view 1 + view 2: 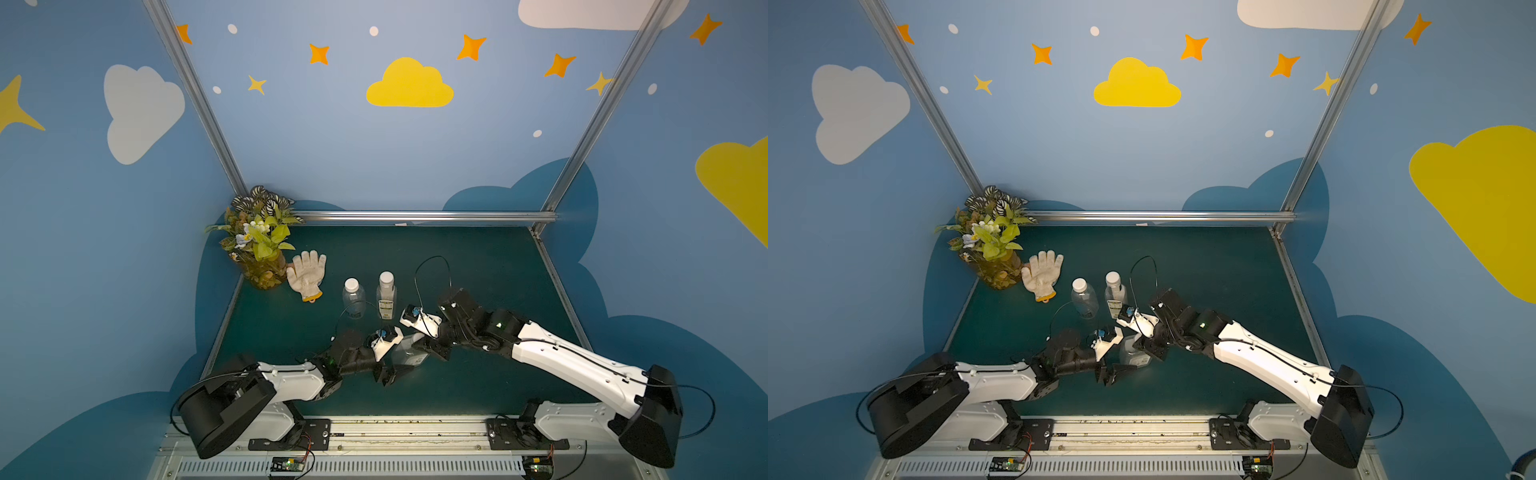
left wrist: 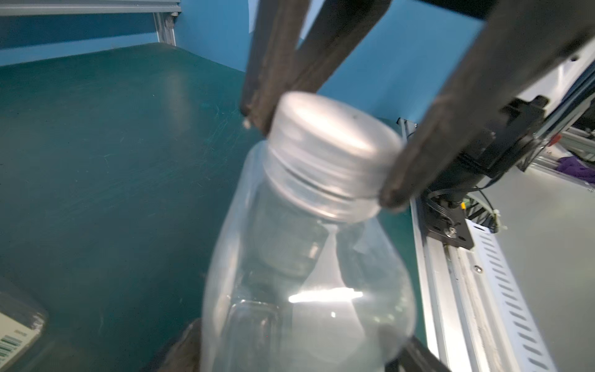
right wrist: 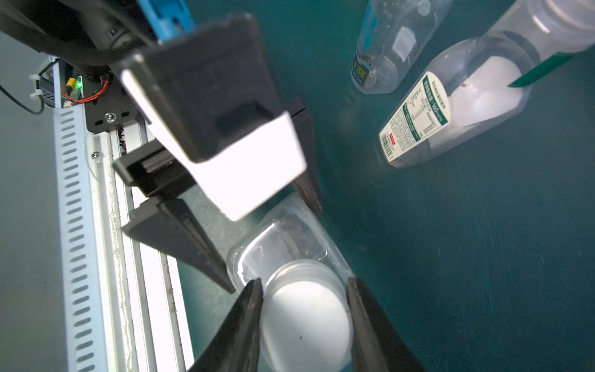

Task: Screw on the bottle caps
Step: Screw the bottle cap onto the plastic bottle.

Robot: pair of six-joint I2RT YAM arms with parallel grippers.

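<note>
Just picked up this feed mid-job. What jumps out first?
The two arms meet at the front middle of the table: the right gripper is shut on the white cap of a clear bottle, and the left gripper straddles its body. Behind them a round bottle and a labelled bottle stand capped. A glove and potted flowers sit at the far left corner.

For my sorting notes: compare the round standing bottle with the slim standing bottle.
The round bottle is squatter and wider; the slim bottle is taller and narrower. The slim bottle carries a large white printed label; the round bottle shows only a small dark print. The round bottle stands nearer the glove than the slim bottle. Both are clear, upright and white-capped.
</note>
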